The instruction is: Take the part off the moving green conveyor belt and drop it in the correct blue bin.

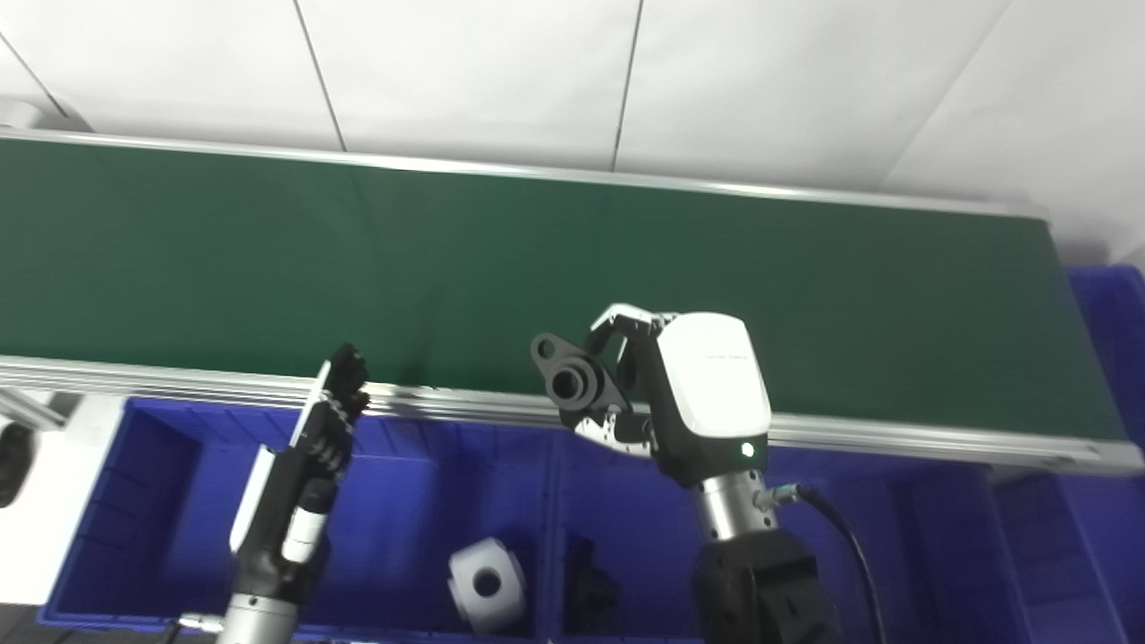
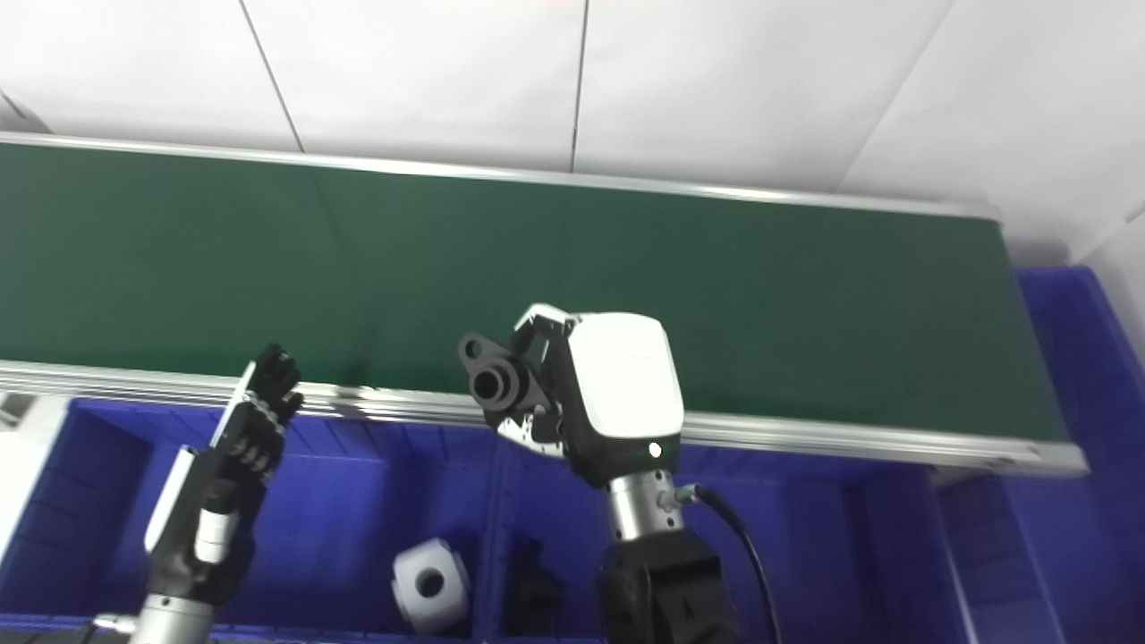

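Right hand grips the black part, fingers curled round it from behind, holding it clear of the green conveyor belt and over its near rail, probably so it can travel to a bin. Below that hand sit the blue bins; one holds a white part (likely a sorting cue).

From the right eye, the left hand stands open and empty to the side. White wall panels lie beyond.
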